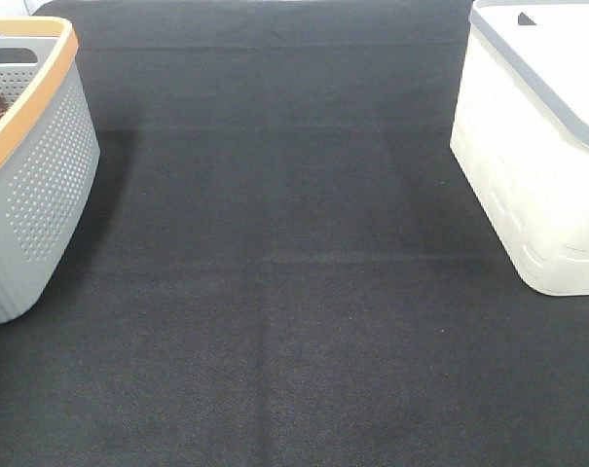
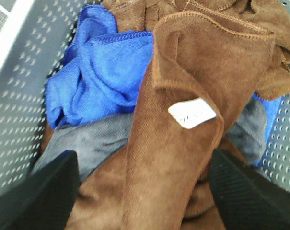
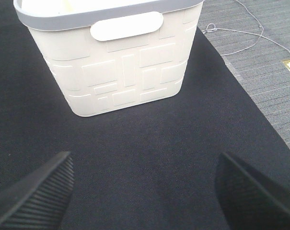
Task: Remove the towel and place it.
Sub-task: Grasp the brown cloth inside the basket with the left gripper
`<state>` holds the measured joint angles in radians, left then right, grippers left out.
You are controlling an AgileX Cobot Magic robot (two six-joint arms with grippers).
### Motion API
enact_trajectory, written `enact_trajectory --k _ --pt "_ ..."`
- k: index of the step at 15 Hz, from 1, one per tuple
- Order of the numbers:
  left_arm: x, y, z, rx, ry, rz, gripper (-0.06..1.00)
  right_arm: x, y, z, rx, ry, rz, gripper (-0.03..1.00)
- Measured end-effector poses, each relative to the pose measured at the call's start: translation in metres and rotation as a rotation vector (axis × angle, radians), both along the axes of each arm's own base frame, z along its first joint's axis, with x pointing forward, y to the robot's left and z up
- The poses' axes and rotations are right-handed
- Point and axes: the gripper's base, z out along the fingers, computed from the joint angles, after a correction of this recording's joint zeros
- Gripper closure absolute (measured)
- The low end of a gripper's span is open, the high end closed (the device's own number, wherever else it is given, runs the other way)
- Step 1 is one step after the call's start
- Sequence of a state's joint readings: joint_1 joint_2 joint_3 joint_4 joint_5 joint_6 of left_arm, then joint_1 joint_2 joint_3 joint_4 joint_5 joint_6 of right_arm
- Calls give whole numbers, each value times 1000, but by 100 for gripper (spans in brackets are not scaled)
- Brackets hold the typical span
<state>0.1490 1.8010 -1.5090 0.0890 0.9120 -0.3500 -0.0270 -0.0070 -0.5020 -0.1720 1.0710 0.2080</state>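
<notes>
In the grey basket (image 1: 41, 195) at the left, the brown towel (image 2: 192, 67) lies crumpled over a blue cloth (image 2: 101, 76) (white tag (image 2: 191, 113) facing up), between the wide-spread fingers of the left gripper (image 2: 142, 167), while the right gripper (image 3: 145, 167), likewise spread and empty, faces the white basket (image 3: 125, 67) at the right.

Towel (image 2: 183, 62) brown, tag (image 2: 191, 113) white. Blue cloth (image 2: 101, 72); grey cloth (image 2: 87, 141). Basket (image 1: 46, 185) grey, dotted holes, orange rim. Bin (image 3: 121, 72) cream, block-patterned, grey rim. Desk (image 1: 275, 292) black, perhaps faintly woven.
</notes>
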Motion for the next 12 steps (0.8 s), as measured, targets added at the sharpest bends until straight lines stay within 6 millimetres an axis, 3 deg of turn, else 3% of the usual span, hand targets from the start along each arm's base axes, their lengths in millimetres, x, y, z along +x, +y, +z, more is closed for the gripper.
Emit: enact_trajectory --k 5,12 --pt "36 6 -19 -83 -10 26 22 0 0 0 4 0 3 20" --pt "62 7 -47 -135 13 38 25 0 0 0 5 0 3 20"
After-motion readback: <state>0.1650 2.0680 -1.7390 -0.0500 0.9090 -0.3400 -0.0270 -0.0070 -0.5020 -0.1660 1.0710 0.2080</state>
